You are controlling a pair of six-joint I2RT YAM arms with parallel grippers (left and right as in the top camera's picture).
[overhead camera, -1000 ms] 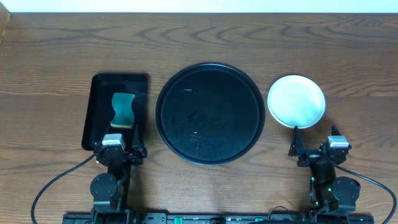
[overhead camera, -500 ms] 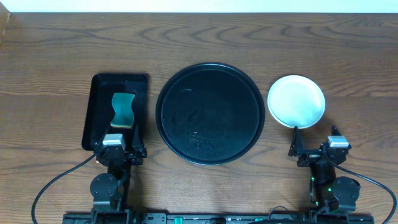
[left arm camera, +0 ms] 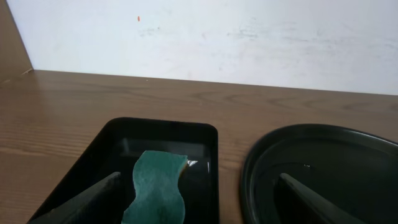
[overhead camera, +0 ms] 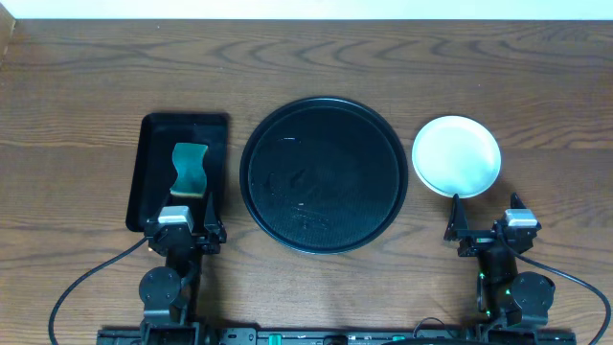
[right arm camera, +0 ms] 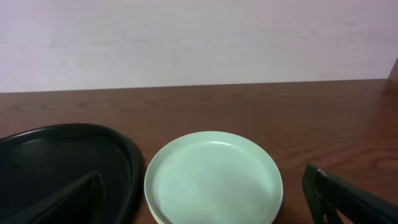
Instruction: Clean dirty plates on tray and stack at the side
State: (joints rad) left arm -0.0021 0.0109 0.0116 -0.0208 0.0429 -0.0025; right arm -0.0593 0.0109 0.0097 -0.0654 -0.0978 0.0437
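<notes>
Wooden table [overhead camera: 96, 77], dark brown with a plain grain, backed by a white wall [left arm camera: 249, 37].

Counted:
- Trays, two: one round black tray [overhead camera: 326, 192] at the table's middle, with a sheen on its floor, and one oblong tray [overhead camera: 153, 153], black, to its left.
- Sponge [overhead camera: 190, 170], one: green, wavy-edged, lying in the oblong tray.
- Plate [overhead camera: 456, 155], one face seen: pale mint, on the table just right of the tray and clear of its rim. Whether others lay beneath it could not be told.
- Hands, two: the left hand [overhead camera: 184, 228] at the near end of the oblong tray and the right hand [overhead camera: 487, 228] near the plate's front edge. Both were spread wide and gripped nothing.

By view:
- Overhead alone took in all the items together, and there the plate looked nearly white.
- The left wrist view showed the wall, the sponge between two parted fingers [left arm camera: 87, 196] and part of the tray, but not the plate.
- The right wrist view showed the plate's mint tint and raised rim between parted fingers [right arm camera: 354, 199], with the tray's edge at left, but not the sponge.
</notes>
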